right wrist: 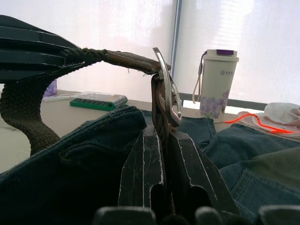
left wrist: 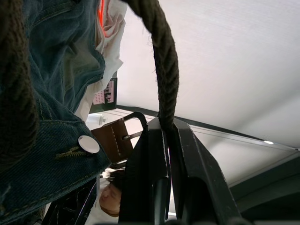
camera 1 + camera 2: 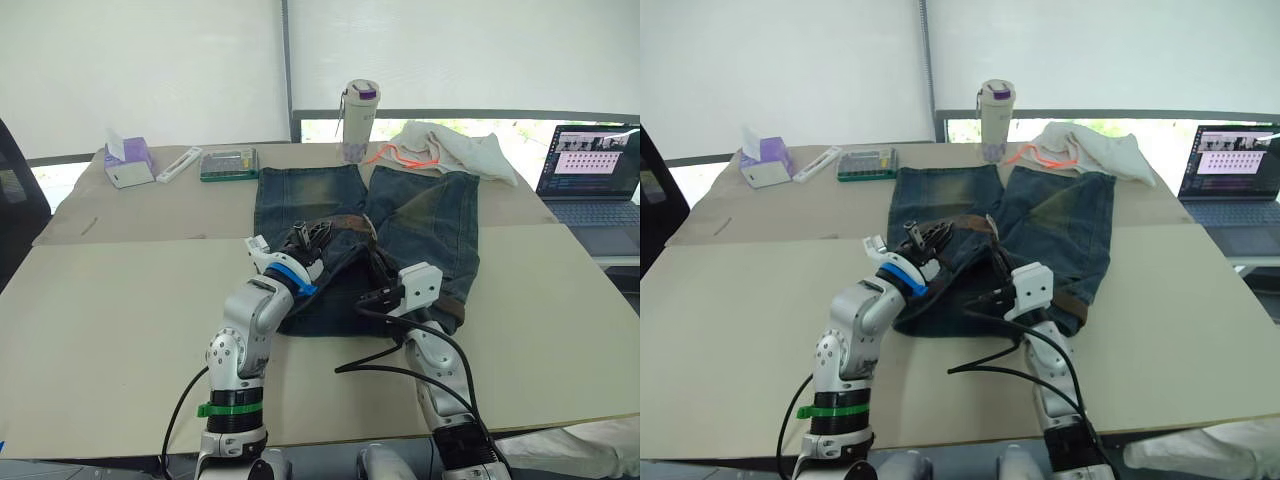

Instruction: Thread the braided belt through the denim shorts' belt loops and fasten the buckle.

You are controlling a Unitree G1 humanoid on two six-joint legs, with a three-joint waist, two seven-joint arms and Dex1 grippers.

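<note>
The braided belt (image 1: 28, 110) lies at the shorts' (image 3: 425, 225) waistband, mid-worktop; my left gripper (image 2: 165, 140) pinches its floppy strap, my right gripper (image 1: 164, 136) clamps beside the stiff buckle (image 1: 168, 89), the firmer hold.

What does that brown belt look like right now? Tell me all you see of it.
The belt is a dark brown braided strap ending in smooth brown leather and a silver buckle. It lies at the waistband of the shorts. The left pincer clamps the braid; the right pincer clamps the strap below the raised buckle.
</note>
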